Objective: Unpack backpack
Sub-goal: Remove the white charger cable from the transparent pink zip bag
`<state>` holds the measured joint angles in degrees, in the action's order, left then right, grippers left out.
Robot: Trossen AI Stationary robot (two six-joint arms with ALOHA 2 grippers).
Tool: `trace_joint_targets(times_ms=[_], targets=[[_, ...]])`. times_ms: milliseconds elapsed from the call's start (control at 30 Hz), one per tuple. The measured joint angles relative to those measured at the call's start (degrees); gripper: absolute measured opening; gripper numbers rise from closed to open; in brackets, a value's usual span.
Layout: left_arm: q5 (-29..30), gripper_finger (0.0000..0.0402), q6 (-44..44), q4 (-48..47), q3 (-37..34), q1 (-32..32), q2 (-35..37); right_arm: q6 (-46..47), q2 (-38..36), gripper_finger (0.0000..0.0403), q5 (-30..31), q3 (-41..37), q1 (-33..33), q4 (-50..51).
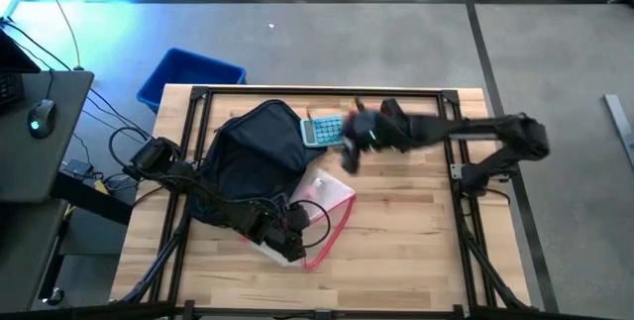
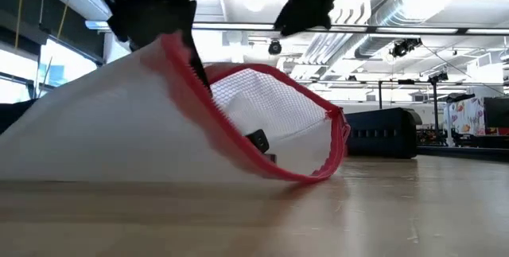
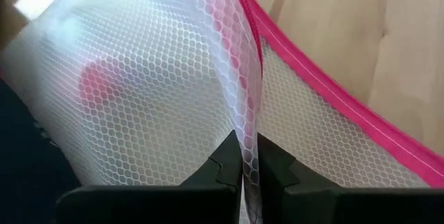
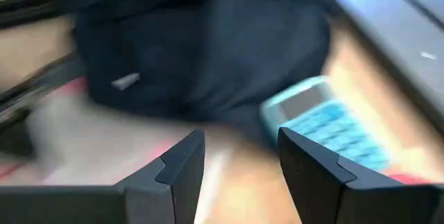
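Note:
The dark navy backpack (image 1: pixel 253 152) lies flat at the table's far left; in the right wrist view the backpack (image 4: pixel 201 44) is blurred. A white mesh pouch with pink zipper trim (image 1: pixel 325 209) lies on the table just near-right of it, its mouth (image 2: pixel 278 130) gaping. My left gripper (image 1: pixel 287 236) is shut on the pouch. A light blue calculator (image 1: pixel 322 130) lies by the backpack's far right side. Beside the calculator my right gripper (image 1: pixel 352 147) hovers above the table, open, with nothing between its fingers (image 4: pixel 180 161). My left gripper pinches a raised fold of the pouch's white mesh wall (image 3: pixel 239 123), right beside the pink zipper trim (image 3: pixel 291 50), between its two fingers (image 3: pixel 225 165). The fingers slant down from above. The held edge (image 2: pixel 179 50) stands raised while the pouch's bottom rests on the table.
A bright blue bin (image 1: pixel 188 74) stands on the floor beyond the table's far left corner. A dark desk with a mouse (image 1: pixel 40 117) sits to the left. Black frame rails (image 1: pixel 317 90) run along the table's edges. Bare wood (image 1: pixel 396 251) lies at the near right.

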<state>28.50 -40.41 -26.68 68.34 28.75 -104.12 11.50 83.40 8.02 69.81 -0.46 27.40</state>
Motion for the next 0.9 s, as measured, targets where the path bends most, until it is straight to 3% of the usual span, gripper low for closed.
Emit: trace_joint_targets(times_ms=[167, 300, 400, 533, 700, 900], targets=[[0.58, 0.0000, 0.93, -0.19, 1.35, 0.00, 0.00, 10.04, -4.40, 0.0165, 0.13, -10.39, 15.93, -5.03], [0.05, 0.0000, 6.31, 0.03, 3.79, 0.27, 0.00, 16.19, -2.60, 0.0165, 1.04, -20.09, 25.41, -21.52], [-4.27, 0.0000, 12.01, 0.21, 6.55, 0.46, 0.00, 17.04, 1.14, 0.0165, 3.21, -24.92, 29.65, -31.58], [-9.38, 0.0000, 14.05, 2.39, 8.22, 0.14, 0.00, 16.22, 6.89, 0.0165, 5.87, -25.23, 31.03, -36.94], [-9.87, 0.0000, 14.08, 2.74, 8.19, -0.70, -0.46, 11.61, 14.91, 0.0165, 8.45, -20.67, 30.15, -36.74], [-10.23, 0.0000, 16.12, 2.50, 8.13, -2.15, -0.59, 14.68, 21.97, 0.0165, 11.02, -15.42, 27.21, -30.08]])
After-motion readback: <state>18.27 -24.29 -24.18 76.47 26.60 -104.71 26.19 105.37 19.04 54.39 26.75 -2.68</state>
